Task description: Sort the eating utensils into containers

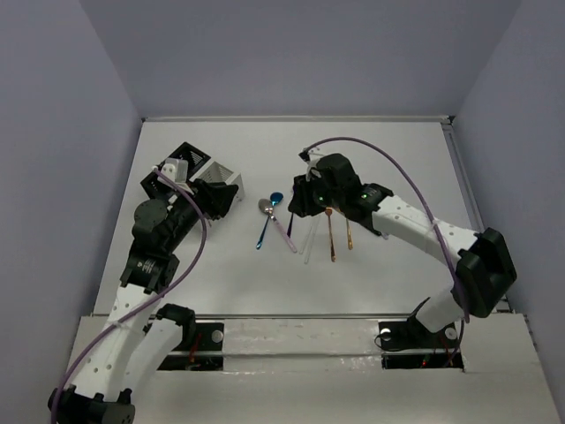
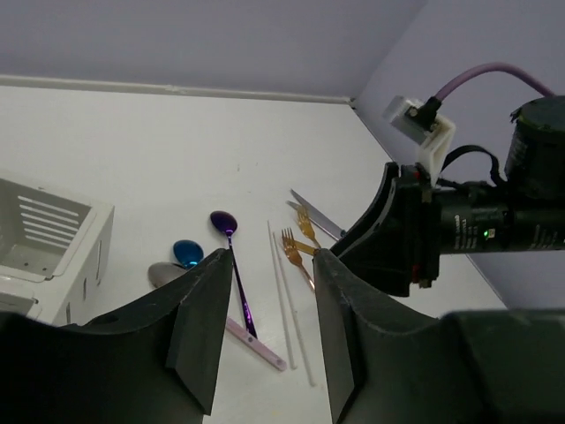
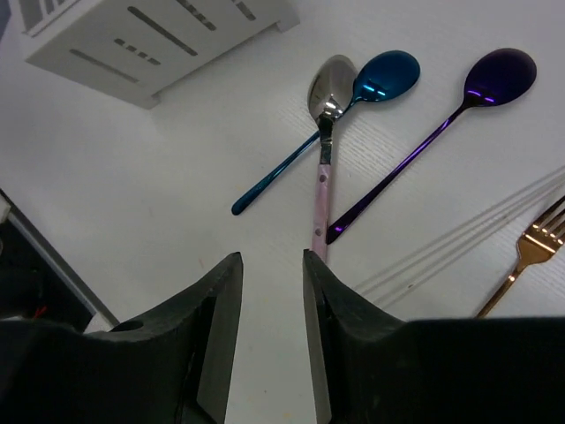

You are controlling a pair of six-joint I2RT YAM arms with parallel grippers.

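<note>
- Left gripper (image 2: pixel 271 258): jaws apart, empty, near the white caddy (image 2: pixel 53 238).
- Right gripper (image 3: pixel 270 261): jaws apart, empty, over the pink-handled spoon (image 3: pixel 322 168).
- Blue spoon (image 3: pixel 353 97), purple spoon (image 3: pixel 500 72) and gold fork (image 3: pixel 530 252) lie on the table (image 3: pixel 132 177).

White arm links (image 1: pixel 415 230), black joints (image 1: pixel 484 269), matte black right hand (image 3: pixel 270 256); purple cable (image 1: pixel 353 140) along arms; green wrist LED (image 1: pixel 363 194).

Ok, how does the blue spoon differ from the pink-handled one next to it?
The blue spoon is metallic blue all over; the pink-handled spoon has a silver bowl and pale pink handle. The blue spoon's handle is a thin rod; the pink-handled spoon's is wider and flat. In the right wrist view the blue spoon slants, the pink-handled spoon runs nearly straight. Both lie on the table, bowls side by side, crossing near their necks.
</note>
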